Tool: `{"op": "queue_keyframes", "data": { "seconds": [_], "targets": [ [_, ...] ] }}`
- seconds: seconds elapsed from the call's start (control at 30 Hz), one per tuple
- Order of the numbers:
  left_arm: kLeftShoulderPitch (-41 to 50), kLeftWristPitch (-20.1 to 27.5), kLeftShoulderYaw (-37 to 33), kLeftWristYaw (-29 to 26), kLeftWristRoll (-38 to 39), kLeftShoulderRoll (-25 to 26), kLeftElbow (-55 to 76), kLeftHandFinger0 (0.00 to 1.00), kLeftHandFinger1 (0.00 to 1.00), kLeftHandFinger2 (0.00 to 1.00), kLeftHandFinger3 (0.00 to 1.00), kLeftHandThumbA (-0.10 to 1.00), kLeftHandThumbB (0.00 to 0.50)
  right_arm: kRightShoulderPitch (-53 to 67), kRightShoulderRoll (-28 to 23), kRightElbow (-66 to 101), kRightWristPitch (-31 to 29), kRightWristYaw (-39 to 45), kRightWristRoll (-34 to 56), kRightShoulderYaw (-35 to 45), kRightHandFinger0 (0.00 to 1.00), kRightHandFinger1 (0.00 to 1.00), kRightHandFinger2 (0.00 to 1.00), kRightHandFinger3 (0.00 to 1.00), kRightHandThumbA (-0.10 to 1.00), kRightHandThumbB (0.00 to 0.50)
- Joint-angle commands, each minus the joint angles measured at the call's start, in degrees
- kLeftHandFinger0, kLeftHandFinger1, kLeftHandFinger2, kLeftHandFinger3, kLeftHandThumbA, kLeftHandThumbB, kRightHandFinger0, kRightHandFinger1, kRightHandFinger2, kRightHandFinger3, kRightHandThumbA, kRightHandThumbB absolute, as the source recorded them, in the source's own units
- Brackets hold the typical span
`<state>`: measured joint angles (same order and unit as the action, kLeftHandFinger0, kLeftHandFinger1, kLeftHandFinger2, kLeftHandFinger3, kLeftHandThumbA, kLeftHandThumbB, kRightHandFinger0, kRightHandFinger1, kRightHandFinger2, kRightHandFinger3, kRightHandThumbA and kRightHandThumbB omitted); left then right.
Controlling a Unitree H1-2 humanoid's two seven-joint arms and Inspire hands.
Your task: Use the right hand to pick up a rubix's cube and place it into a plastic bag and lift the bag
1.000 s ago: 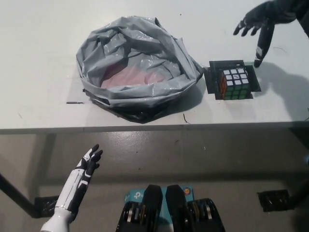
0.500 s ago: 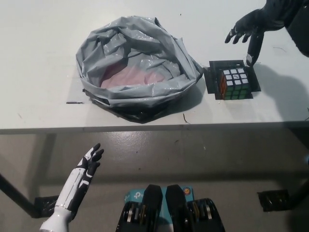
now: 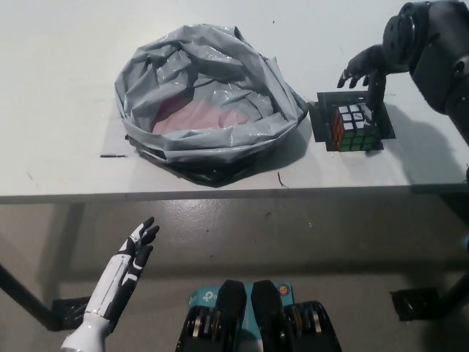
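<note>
Nearest us, our white left hand [image 3: 137,247] rests below the tabletop's [image 3: 58,88] front edge, fingers spread and empty. On the tabletop, the grey plastic bag [image 3: 209,103] sits open at the middle. Toward the right edge, the Rubik's cube [image 3: 357,126] sits on a patch of black tape [image 3: 319,121]. Our black right hand [image 3: 366,73] hovers just behind the cube, fingers apart, one pointing down at its far side.

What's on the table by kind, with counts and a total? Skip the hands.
Plastic bag: 1, grey, mouth open
Rubik's cube: 1
Black tape patch under the cube: 1
Total: 3
</note>
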<state>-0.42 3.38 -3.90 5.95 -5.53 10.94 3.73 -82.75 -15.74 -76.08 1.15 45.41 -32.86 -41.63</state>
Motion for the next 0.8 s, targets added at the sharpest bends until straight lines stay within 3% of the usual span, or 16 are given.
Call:
{"op": "queue_keyframes", "data": {
  "seconds": [0.0, 0.57, 0.77],
  "targets": [
    [-0.23, 0.43, -0.23, 0.76, -0.50, 0.70, 2.26, 1.00, 1.00, 1.00, 1.00, 1.00, 0.149, -2.15, 0.33, -1.12, -2.40, -3.90, -1.51, 0.21, 1.00, 1.00, 1.00, 1.00, 0.96, 0.500],
    [-0.33, 0.16, -0.28, 0.68, -0.91, 0.73, 2.85, 1.00, 1.00, 1.00, 1.00, 1.00, 0.161, -0.74, 0.77, -3.44, -3.04, -7.80, -3.65, -0.49, 1.00, 1.00, 1.00, 1.00, 0.93, 0.500],
    [-0.58, 0.30, -0.46, 0.77, -1.46, 0.97, 3.02, 1.00, 1.00, 1.00, 1.00, 1.00, 0.145, -0.33, 0.57, -4.31, -1.52, -9.53, -3.80, -0.01, 1.00, 1.00, 1.00, 1.00, 0.85, 0.500]
  ]
}}
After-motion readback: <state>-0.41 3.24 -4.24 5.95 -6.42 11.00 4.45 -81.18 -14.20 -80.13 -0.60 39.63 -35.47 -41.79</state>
